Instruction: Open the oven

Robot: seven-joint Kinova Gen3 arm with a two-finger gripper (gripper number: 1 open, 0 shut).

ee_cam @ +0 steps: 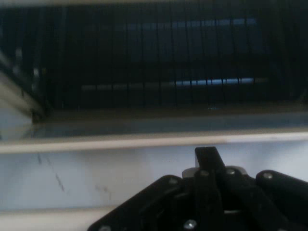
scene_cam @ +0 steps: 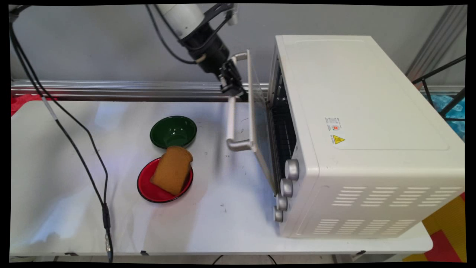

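Jaws (scene_cam: 233,89) closed, gripping nothing visible, angled down-right against the ajar oven door's handle (scene_cam: 231,115).

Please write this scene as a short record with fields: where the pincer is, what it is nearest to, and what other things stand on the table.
pincer: black, at the door handle of the toaster oven, near the handle's far end
pincer state: cannot tell
oven door: partly open, glass pane tilted outward; dark rack seen behind it in the hand view
knobs: four silver ones down the oven's front
bread slice: brown, leaning on the red plate
green bowl: behind the red plate, empty
table: white
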